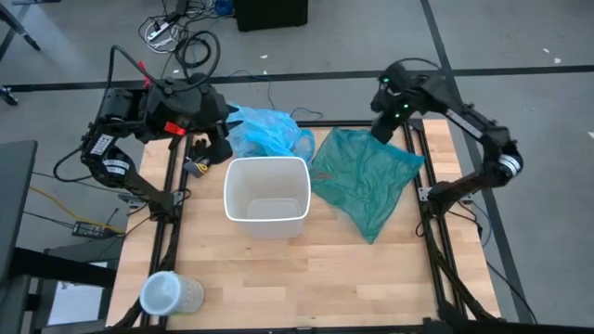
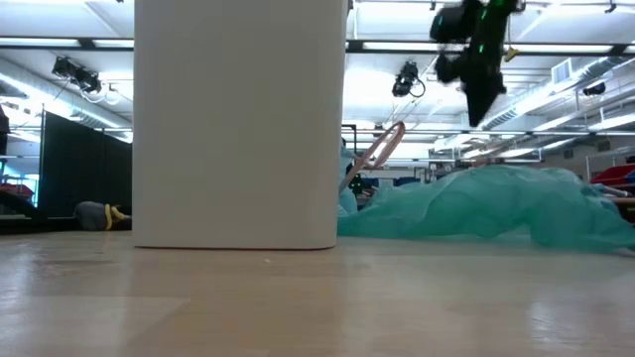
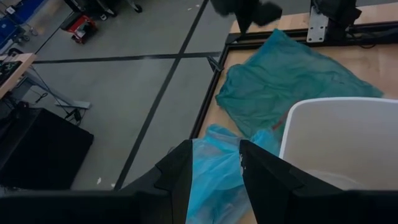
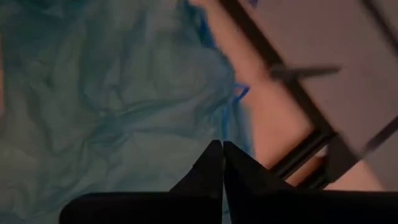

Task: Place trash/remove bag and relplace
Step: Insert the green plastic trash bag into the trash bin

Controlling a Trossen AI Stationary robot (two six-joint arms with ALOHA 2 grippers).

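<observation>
The white bin (image 1: 267, 189) stands unlined at the middle of the desk (image 1: 306, 278). The light blue bag (image 1: 269, 132) lies crumpled on the desk just behind the bin, touching its far rim. A darker teal bag (image 1: 364, 176) is spread flat beside the bin on the right-arm side. A cup, likely trash, stands at the near left corner of the desk.

The left tool (image 3: 213, 177) hangs directly over the blue bag with its fingers spread; the plastic shows between them. The right tool (image 4: 222, 163) hovers above the far edge of the teal bag, fingers pressed together and holding nothing.

Step in hand, as judged: gripping the teal bag with the right tool so it can be opened over the bin.

Recommended procedure:
- Lower the right tool until both fingers straddle a raised fold, not a flat layer.
- Close fully before lifting; thin film slips out of a partial pinch.
- Lift straight up, clear of the bin rim, to avoid tipping the bin.
- Bring the left tool across to take a second edge, so the bag mouth can be spread.
</observation>
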